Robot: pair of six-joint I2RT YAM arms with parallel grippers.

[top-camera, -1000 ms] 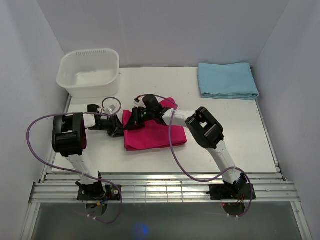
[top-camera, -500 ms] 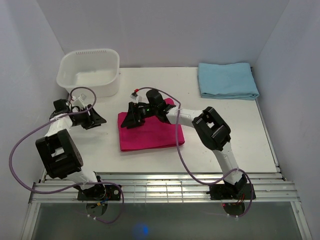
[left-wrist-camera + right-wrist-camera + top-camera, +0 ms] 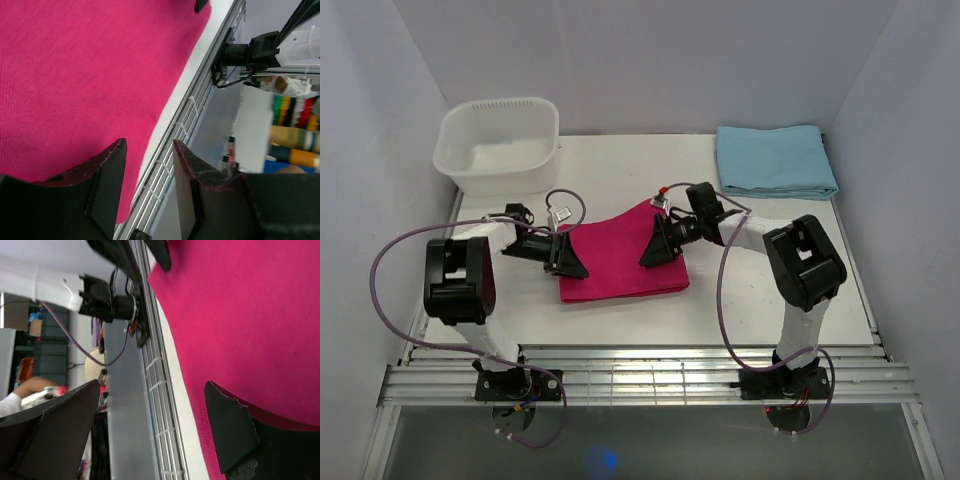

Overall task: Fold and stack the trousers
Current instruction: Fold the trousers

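Observation:
The trousers (image 3: 620, 262) lie folded into a flat magenta-pink rectangle in the middle of the table, also filling the left wrist view (image 3: 75, 75) and the right wrist view (image 3: 250, 305). My left gripper (image 3: 569, 263) hovers at their left edge, open, with nothing between its fingers (image 3: 149, 144). At the upper right part of the fabric my right gripper (image 3: 655, 250) stands wide open, one finger over the cloth and nothing held (image 3: 152, 386).
A white plastic basin (image 3: 500, 145) stands at the back left. A folded light blue cloth (image 3: 775, 160) lies at the back right. The slotted metal rail (image 3: 640, 375) runs along the table's near edge.
The right gripper has opened, let go of the fabric and moved right along the trousers. The left arm swung out to the left, then came back to the trousers' left edge.

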